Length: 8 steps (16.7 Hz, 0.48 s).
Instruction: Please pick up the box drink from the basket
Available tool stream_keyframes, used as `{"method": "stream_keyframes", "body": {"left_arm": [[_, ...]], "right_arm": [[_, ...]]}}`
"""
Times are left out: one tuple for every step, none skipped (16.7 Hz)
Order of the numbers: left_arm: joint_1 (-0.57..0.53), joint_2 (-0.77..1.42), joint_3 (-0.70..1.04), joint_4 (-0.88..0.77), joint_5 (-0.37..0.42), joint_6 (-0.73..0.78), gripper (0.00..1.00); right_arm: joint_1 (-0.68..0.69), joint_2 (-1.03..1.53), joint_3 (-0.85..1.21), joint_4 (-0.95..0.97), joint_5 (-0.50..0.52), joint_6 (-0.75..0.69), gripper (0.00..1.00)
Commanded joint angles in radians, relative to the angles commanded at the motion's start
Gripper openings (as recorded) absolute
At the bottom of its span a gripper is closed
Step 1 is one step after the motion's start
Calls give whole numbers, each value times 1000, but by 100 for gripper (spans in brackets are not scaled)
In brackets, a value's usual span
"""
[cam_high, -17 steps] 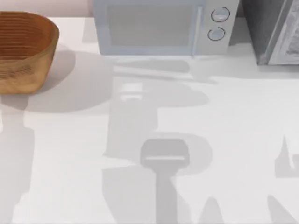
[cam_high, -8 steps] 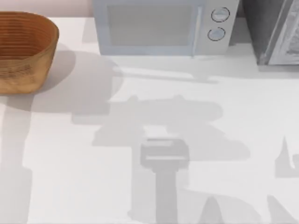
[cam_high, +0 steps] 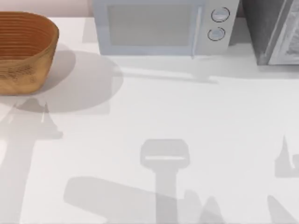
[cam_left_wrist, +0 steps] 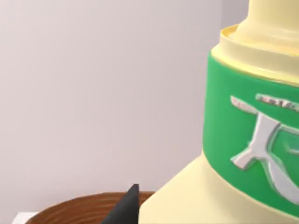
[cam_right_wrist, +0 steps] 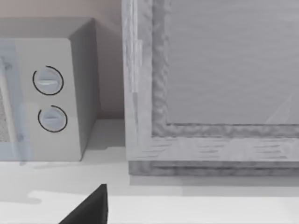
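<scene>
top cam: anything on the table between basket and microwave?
No. In the top view the stretch between the basket and the microwave is bare white table, crossed by shadow.

One basket [cam_high: 25, 51], one box drink [cam_left_wrist: 243, 140], one microwave [cam_high: 161, 28].

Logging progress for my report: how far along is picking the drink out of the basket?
Mostly done, it seems: the left wrist view shows the pale yellow drink bottle with its green neck band close up, the round orange-brown woven basket rim below it. The grip itself isn't visible. What seems left is holding it clear.
</scene>
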Motion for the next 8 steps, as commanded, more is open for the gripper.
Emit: {"method": "stream_keyframes", "body": {"left_arm": [[-7,-92,-62,-32,-9,-1,0],[-13,-175,-121,-62,-18,-1,0],[-19,-248,-178,-91,-26,-2,0],[-25,-311,-229,-117,-34,-3,0],[-30,-363,-275,-141,-41,-3,0],[-35,-405,-314,-161,-47,-3,0],[-38,-436,-344,-176,-51,-3,0],[-40,-456,-364,-187,-54,-4,0]], "right_arm": [[0,0,0,0,0,0,100],[0,0,0,0,0,0,100],[0,0,0,0,0,0,100],[0,0,0,0,0,0,100],[0,0,0,0,0,0,100],[0,0,0,0,0,0,100],[0,0,0,0,0,0,100],[0,0,0,0,0,0,100]]}}
